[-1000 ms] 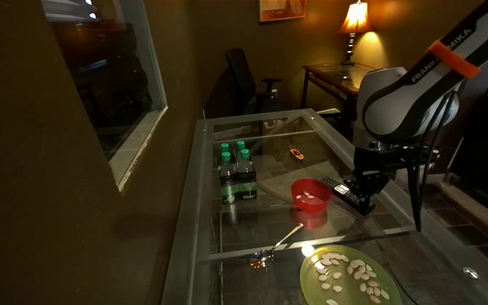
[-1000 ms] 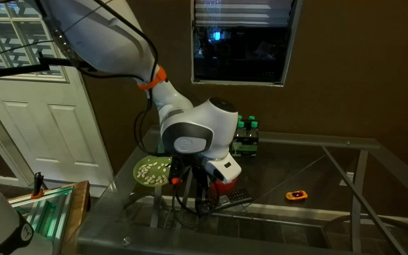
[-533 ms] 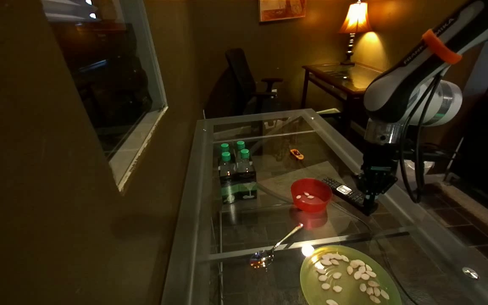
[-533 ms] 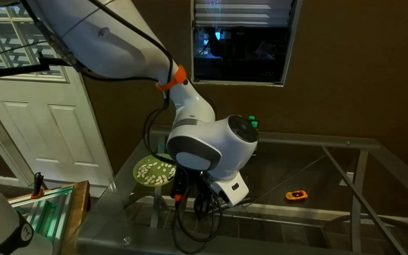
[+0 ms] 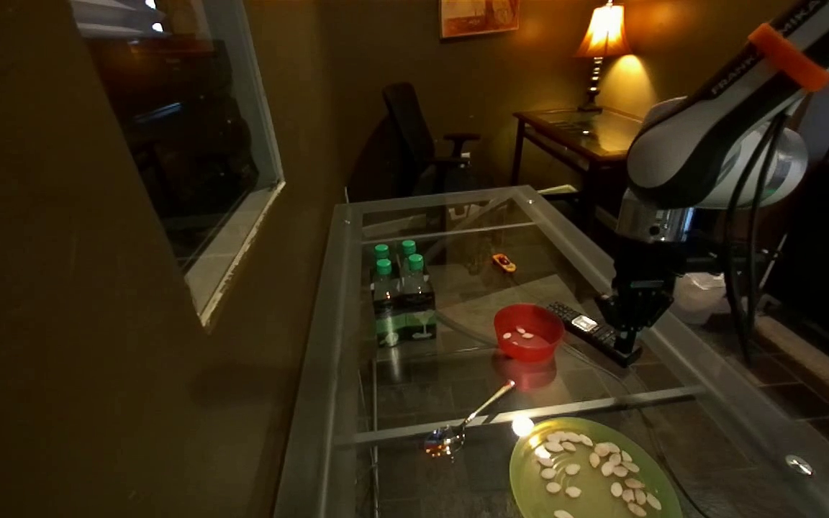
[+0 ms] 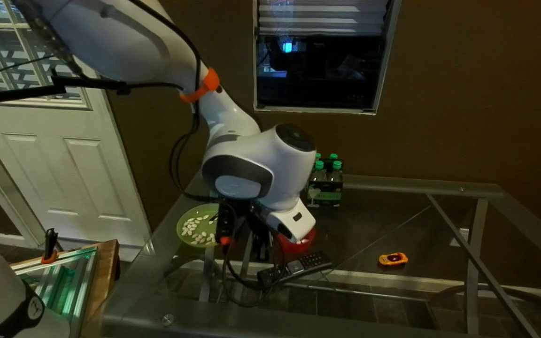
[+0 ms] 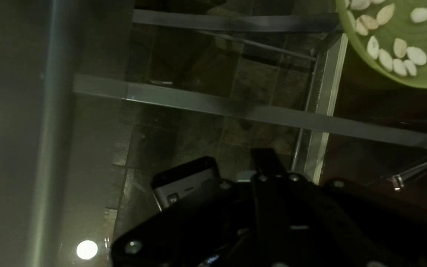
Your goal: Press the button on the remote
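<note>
The remote (image 5: 605, 338) is a slim black bar with a small lit-looking screen, lying flat on the glass table beside the red bowl (image 5: 529, 351). It also shows in an exterior view (image 6: 309, 264), partly crossed by arm cables. In the wrist view only one end of the remote (image 7: 185, 177) shows, left of the fingertips; the gripper covers the rest. My gripper (image 7: 264, 152) is shut with nothing between its fingers. In an exterior view its fingertips (image 6: 262, 257) are just above and behind the remote's end; in another exterior view the gripper (image 5: 624, 348) overlaps that end.
A green plate (image 5: 526, 483) with several pale seeds stands near the front, with a spoon (image 5: 486, 403) beside it. A pack of bottles with green caps (image 5: 406, 313) stands by the wall. A small orange toy car (image 6: 393, 258) lies farther along.
The arm swung forward, then drew back and rose. The fingertips have risen slightly, still near the remote's end. The remote has shifted slightly.
</note>
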Robot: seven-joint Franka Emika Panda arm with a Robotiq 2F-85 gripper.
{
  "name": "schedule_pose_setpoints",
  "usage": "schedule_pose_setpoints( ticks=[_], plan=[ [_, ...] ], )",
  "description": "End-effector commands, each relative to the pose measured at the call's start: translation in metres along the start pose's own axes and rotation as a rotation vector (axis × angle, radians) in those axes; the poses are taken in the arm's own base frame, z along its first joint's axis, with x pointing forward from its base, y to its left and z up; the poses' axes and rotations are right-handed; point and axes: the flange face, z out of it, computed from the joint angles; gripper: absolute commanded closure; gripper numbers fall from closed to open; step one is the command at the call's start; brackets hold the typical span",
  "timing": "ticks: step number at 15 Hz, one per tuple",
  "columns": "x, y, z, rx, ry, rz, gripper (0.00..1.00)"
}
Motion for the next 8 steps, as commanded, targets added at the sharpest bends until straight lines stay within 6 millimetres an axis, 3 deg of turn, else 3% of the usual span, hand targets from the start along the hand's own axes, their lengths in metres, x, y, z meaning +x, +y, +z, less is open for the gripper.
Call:
schedule_pose_setpoints(
  ticks=[1,2,3,5,8],
  plan=[
    [-0.045,-0.017,-0.034,-0.067,0.139,-0.053,1.0],
    [-0.05,-0.021,-0.042,-0.089,0.18,-0.068,1.0],
    [-0.055,-0.024,-0.051,-0.126,0.223,-0.097,0.74],
    [-0.066,-0.026,-0.069,-0.17,0.309,-0.111,0.68],
    [-0.084,-0.029,-0.096,-0.216,0.397,-0.125,0.47]
  ],
)
